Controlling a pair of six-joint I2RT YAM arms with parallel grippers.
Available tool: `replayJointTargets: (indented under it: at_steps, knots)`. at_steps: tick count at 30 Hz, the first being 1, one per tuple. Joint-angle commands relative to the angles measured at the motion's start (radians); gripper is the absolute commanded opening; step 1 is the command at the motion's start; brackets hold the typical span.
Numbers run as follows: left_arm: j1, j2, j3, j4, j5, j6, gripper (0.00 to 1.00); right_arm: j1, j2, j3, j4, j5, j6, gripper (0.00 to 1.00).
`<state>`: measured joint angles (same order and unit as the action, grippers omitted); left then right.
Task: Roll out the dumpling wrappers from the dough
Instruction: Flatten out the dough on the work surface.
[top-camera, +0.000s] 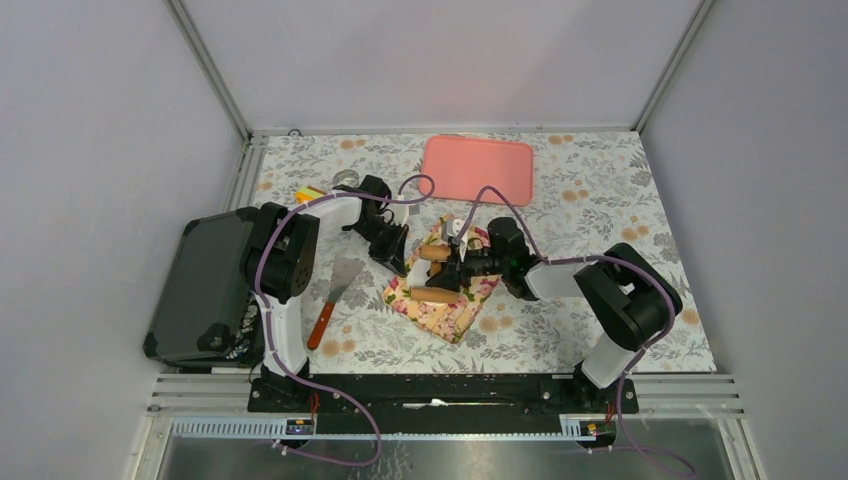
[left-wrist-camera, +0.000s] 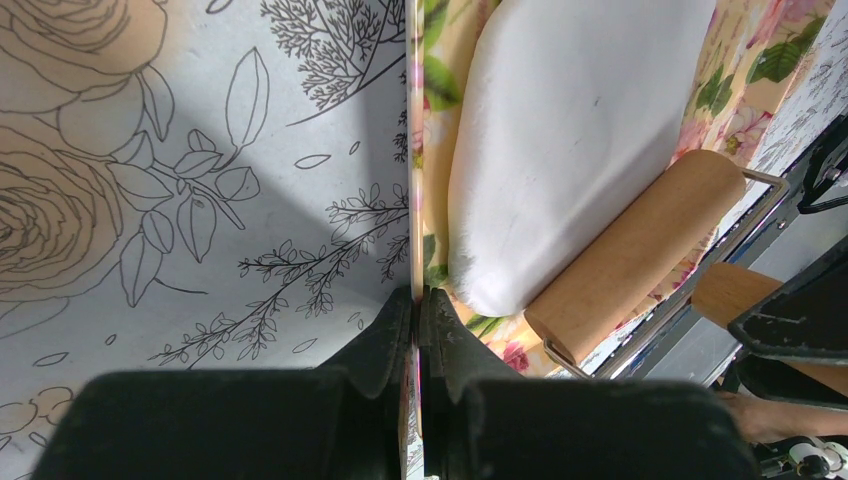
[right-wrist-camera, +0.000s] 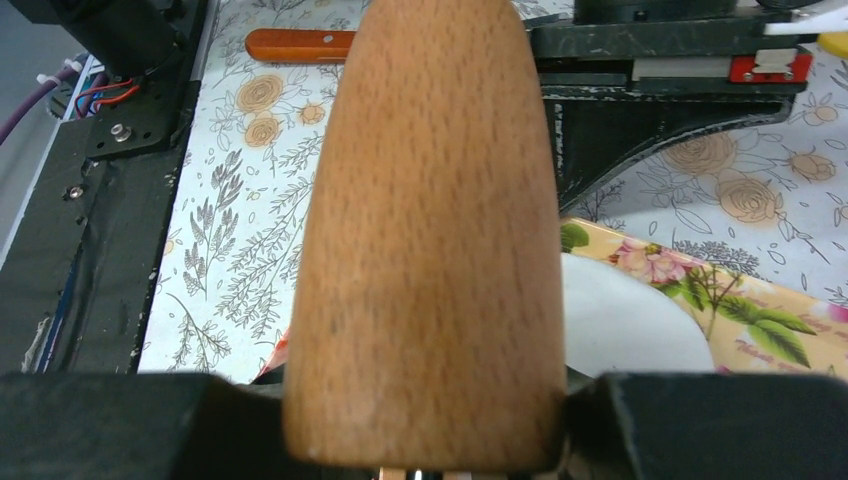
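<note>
The dough (left-wrist-camera: 570, 140) is a flat white sheet lying on a floral mat (left-wrist-camera: 440, 60). It also shows in the right wrist view (right-wrist-camera: 620, 325). In the top view my arms hide part of it. My left gripper (left-wrist-camera: 417, 305) is shut on the floral mat's left edge (top-camera: 445, 300). My right gripper (right-wrist-camera: 425, 410) is shut on the brown wooden handle (right-wrist-camera: 430, 230) of the rolling pin (top-camera: 434, 293). The pin's wooden roller (left-wrist-camera: 630, 255) rests against the near end of the dough. No cut round wrappers are in view.
A pink tray (top-camera: 478, 168) lies at the back. A scraper with an orange handle (top-camera: 335, 295) lies left of the mat, and its handle shows in the right wrist view (right-wrist-camera: 300, 44). A black case (top-camera: 205, 285) stands at the far left. A small shiny ring (top-camera: 345, 179) sits behind the left arm.
</note>
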<state>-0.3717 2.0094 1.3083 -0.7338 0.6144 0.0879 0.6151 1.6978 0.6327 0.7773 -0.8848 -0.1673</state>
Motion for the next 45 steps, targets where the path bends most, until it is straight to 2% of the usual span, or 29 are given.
replayJointTargets:
  at_steps: [1, 8, 13, 18, 21, 27, 31, 38, 45]
  knots:
    - [0.007, 0.034, -0.043, 0.022, -0.119, 0.039, 0.00, 0.040, 0.037, -0.069, -0.307, -0.007, -0.080, 0.00]
    - [0.007, 0.033, -0.044, 0.023, -0.120, 0.039, 0.00, 0.047, -0.001, -0.057, -0.301, -0.028, -0.062, 0.00]
    - [0.008, 0.035, -0.043, 0.023, -0.120, 0.039, 0.00, 0.037, -0.064, -0.009, -0.229, -0.059, 0.046, 0.00]
    - [0.007, 0.037, -0.041, 0.020, -0.118, 0.039, 0.00, -0.058, -0.106, 0.111, -0.042, -0.067, 0.273, 0.00]
    - [0.007, 0.040, -0.038, 0.018, -0.118, 0.039, 0.00, -0.122, -0.073, 0.149, 0.056, -0.034, 0.315, 0.00]
    - [0.007, 0.040, -0.038, 0.017, -0.120, 0.038, 0.00, -0.133, 0.066, 0.150, 0.043, 0.028, 0.180, 0.00]
    - [0.007, 0.038, -0.038, 0.017, -0.119, 0.039, 0.00, -0.103, 0.127, 0.104, -0.081, 0.065, 0.024, 0.00]
    - [0.007, 0.038, -0.038, 0.017, -0.120, 0.038, 0.00, -0.044, 0.081, 0.031, -0.268, 0.077, -0.090, 0.00]
    - [0.007, 0.037, -0.039, 0.019, -0.120, 0.038, 0.00, -0.014, 0.048, 0.008, -0.376, 0.078, -0.156, 0.00]
